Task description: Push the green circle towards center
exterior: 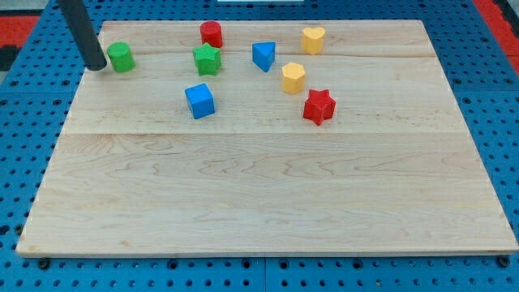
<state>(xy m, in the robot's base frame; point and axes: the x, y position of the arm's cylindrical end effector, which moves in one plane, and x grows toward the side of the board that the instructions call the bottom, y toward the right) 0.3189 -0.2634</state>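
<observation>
The green circle block (121, 57) sits near the top left corner of the wooden board (268, 195). My tip (96, 66) rests at the board's left edge, just left of the green circle, close to it or touching it. The dark rod rises from the tip up to the view's top left.
A red cylinder (212, 34), green star (208, 59), blue triangle-like block (263, 56), yellow heart (313, 39), yellow hexagon (293, 78), red star (319, 106) and blue cube (199, 100) lie in the upper half. Blue pegboard (32, 122) surrounds the board.
</observation>
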